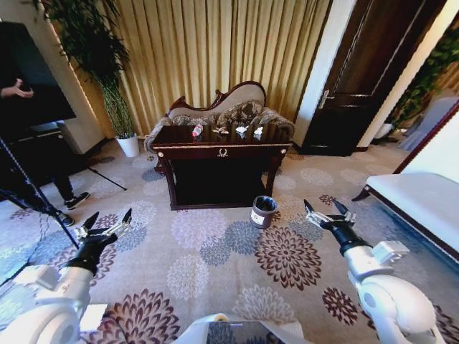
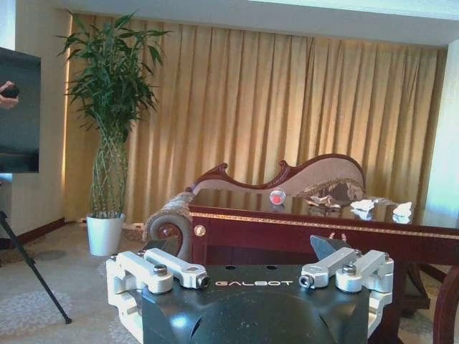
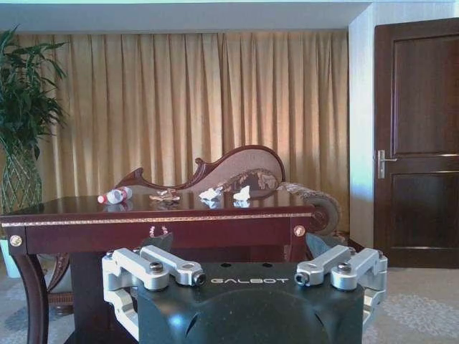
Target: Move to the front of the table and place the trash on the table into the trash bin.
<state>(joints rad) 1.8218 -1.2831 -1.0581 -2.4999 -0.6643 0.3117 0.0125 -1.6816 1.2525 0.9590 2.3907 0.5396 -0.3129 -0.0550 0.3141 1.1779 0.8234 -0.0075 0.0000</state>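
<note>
The dark glossy table (image 1: 222, 150) with gold trim stands ahead across the patterned carpet. On its top lie the trash items: a clear bottle (image 1: 197, 130) with a red label, a tan scrap (image 1: 221, 130) and two white paper wads (image 1: 241, 131) (image 1: 257, 132). The grey trash bin (image 1: 263, 211) with a black liner stands on the floor at the table's front right corner. My left gripper (image 1: 107, 221) and right gripper (image 1: 321, 208) hover open and empty over the carpet, well short of the table. The right wrist view shows the bottle (image 3: 115, 195) and wads (image 3: 210, 193) on the table (image 3: 158, 221).
A curved sofa (image 1: 222, 107) stands behind the table against gold curtains. A tall plant in a white pot (image 1: 128, 145) is at the back left, and a tripod (image 1: 36, 193) at the left. A white-cushioned bench (image 1: 416, 201) lies to the right, a dark door (image 1: 358, 79) beyond.
</note>
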